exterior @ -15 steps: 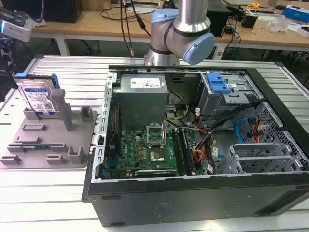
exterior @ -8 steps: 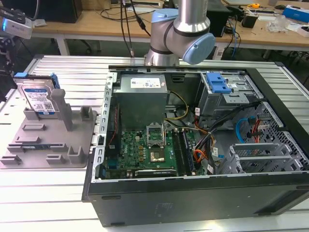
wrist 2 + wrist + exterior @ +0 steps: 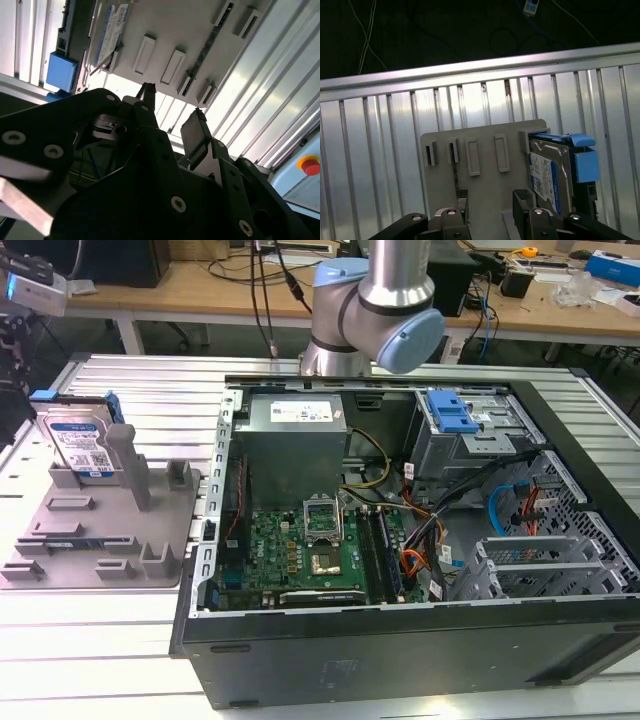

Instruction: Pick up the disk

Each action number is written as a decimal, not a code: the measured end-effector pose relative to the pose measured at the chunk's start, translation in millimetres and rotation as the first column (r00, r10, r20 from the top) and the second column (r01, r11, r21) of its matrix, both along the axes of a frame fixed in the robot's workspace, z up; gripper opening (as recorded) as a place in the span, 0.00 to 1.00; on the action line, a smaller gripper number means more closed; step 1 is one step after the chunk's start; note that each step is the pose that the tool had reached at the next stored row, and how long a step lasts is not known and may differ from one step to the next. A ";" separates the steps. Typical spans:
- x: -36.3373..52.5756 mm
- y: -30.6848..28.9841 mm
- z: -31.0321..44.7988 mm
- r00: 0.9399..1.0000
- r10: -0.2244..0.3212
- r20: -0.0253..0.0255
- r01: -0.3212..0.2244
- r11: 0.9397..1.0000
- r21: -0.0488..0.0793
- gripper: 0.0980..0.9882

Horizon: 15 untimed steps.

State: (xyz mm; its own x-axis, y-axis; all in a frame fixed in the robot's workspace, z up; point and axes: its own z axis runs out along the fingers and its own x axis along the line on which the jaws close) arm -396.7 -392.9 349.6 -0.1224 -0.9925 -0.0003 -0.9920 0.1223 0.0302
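The disk (image 3: 80, 445) is a silver-grey drive with a blue-and-white label and blue side rails. It stands tilted at the far end of the grey holder tray (image 3: 100, 540), on the exterior view's left. In the first wrist view my gripper (image 3: 492, 200) hangs open above the tray (image 3: 480, 150), with the disk (image 3: 550, 175) off to one side of the fingers (image 3: 522, 200). Nothing is between them. The second wrist view shows the same open gripper (image 3: 172, 112) over the tray (image 3: 165, 30), apart from the disk (image 3: 112, 30).
An open computer case (image 3: 400, 540) with motherboard, cables and a blue bracket (image 3: 448, 412) lies beside the tray on the ribbed metal table (image 3: 120, 640). The arm's base (image 3: 370, 310) stands behind the case. A red stop button (image 3: 310, 165) sits past the table edge.
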 end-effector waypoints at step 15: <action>-10.6 66.2 -0.1 0.999 0.036 0.000 -0.036 0.999 -0.011 0.43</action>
